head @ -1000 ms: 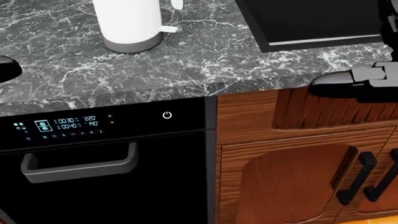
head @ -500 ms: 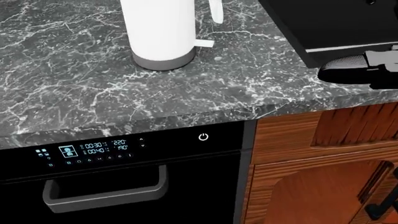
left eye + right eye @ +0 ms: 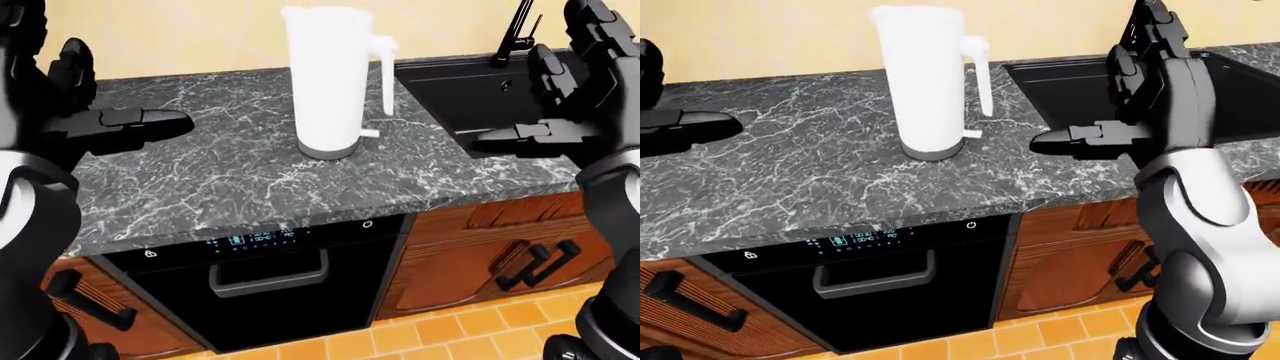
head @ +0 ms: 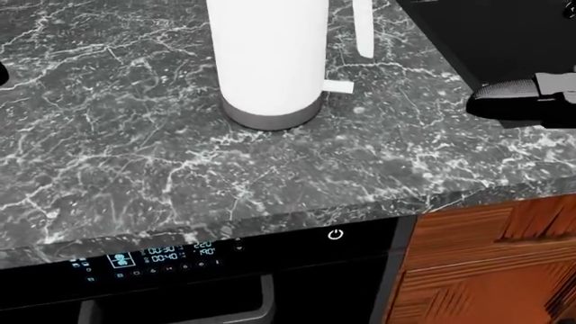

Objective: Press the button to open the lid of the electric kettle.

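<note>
Kettle (image 3: pixel 331 82) is standing upright on the marble tabletop (image 3: pixel 200 187), beside the sink (image 3: pixel 470 79). Left hand (image 3: pixel 120 124) and right hand (image 3: pixel 535 139) are hovering either side, fingers spread, gripping nothing.

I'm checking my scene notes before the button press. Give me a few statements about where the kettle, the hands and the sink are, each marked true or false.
1. The electric kettle stands upright on the dark marble counter. True.
2. The right hand grips the kettle's handle. False: it hovers apart from the kettle, over the sink's edge.
3. The kettle's lid is shut. True.
4. The sink lies left of the kettle in the left-eye view. False: it lies to the right.
5. The left hand touches nothing. True: it hangs open above the counter.
</note>
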